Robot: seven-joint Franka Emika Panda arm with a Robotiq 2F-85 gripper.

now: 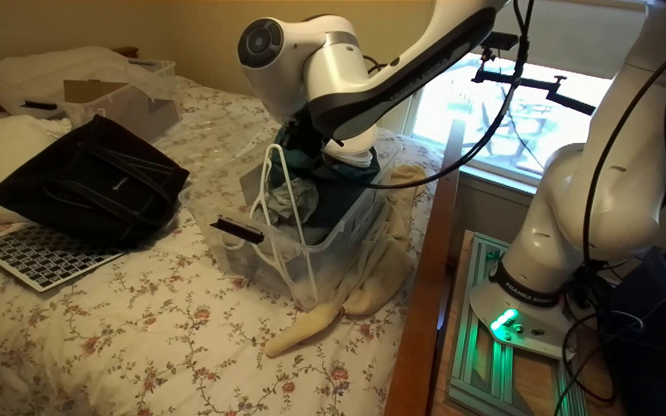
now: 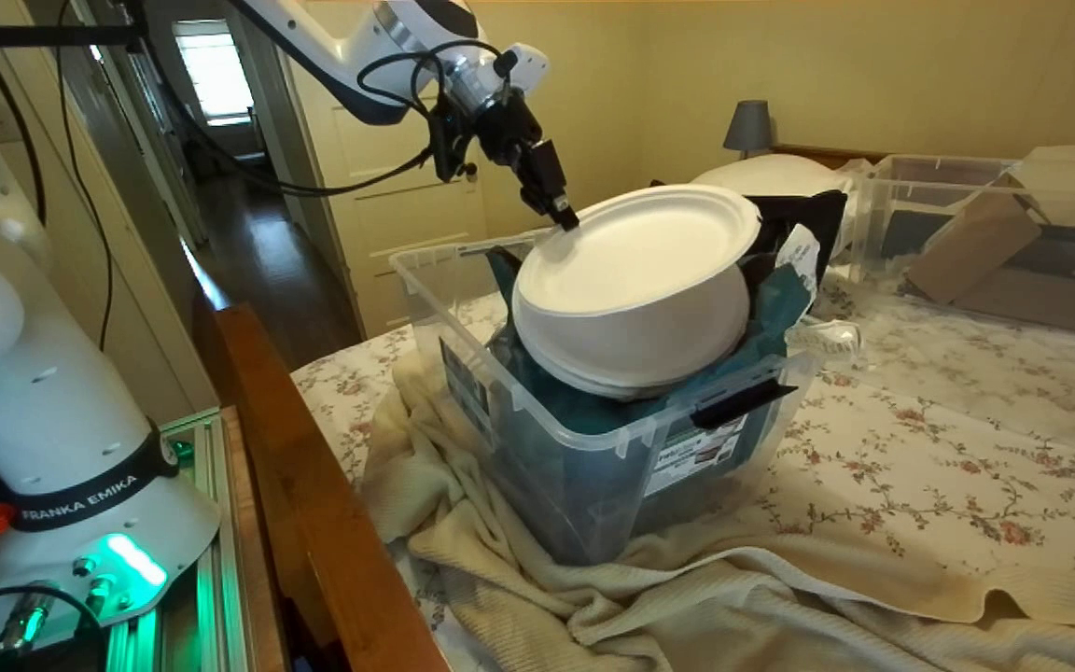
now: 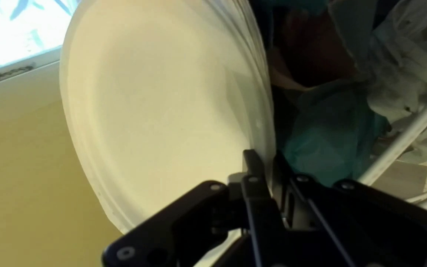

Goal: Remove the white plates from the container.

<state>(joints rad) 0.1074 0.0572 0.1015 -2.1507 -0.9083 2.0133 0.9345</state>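
Observation:
The white plates (image 2: 640, 247) form a tilted stack in the clear container (image 2: 556, 485), above teal material and partly over its rim. They also show in an exterior view (image 1: 351, 151), partly behind the arm, and fill much of the wrist view (image 3: 161, 104). My gripper (image 3: 267, 161) is shut on the edge of the plates, one finger on the top face and one on the underside. How many plates lie between the fingers cannot be told. In an exterior view the gripper (image 2: 564, 217) meets the stack's rim; in an exterior view the container (image 1: 333, 254) shows its handle end.
A white wire-like hanger (image 1: 295, 202) leans upright in the container beside crumpled grey cloth (image 1: 295, 201). A beige blanket (image 1: 379, 254) lies along the container. A black bag (image 1: 96, 179), a patterned board (image 1: 44, 254) and another clear bin (image 1: 130, 110) are on the bed. A wooden bed rail (image 1: 431, 271) borders the robot base.

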